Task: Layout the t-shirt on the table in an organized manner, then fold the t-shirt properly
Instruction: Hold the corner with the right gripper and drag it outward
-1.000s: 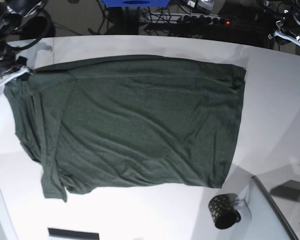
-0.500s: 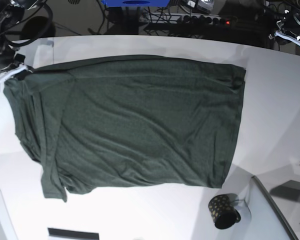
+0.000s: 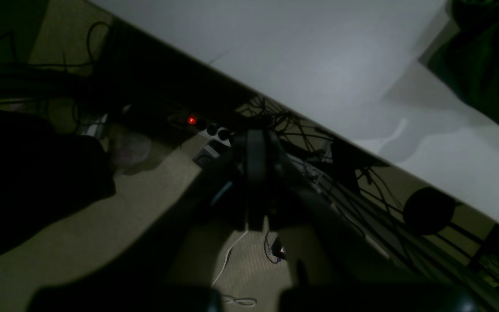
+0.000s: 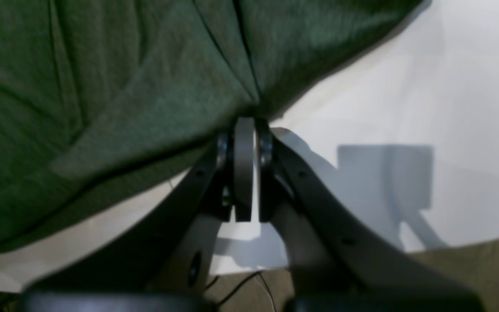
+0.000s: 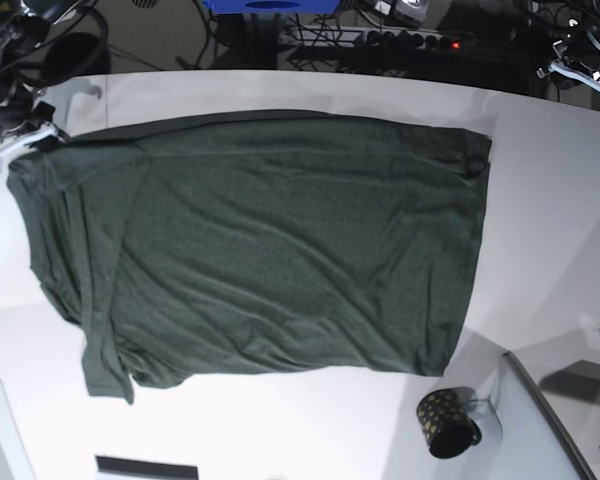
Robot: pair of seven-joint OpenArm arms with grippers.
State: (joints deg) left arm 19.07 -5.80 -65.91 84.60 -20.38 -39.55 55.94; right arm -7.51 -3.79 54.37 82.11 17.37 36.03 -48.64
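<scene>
Your right gripper's fingers (image 4: 244, 173) were squeezed tight together, and the edge of the t-shirt (image 5: 270, 250) went right down to their tips, so they looked pinched on the cloth at its top left corner in the base view. Your left gripper (image 3: 256, 182) was closed too, with nothing in it, out past the table's far edge, well away from the shirt.

I think the shirt is soft, light and floppy. It will bend and bunch when you pull it, and it will not break. The best spots to grab look like the corners and the hems, where the cloth is thicker.

The shirt was dark green and plain, with no picture on it. It lay spread wide and mostly flat on the white table (image 5: 550, 210), with soft wrinkles and some bunching along its left side. A small dotted mug (image 5: 446, 421) stood near its lower right corner, just off the cloth.
</scene>
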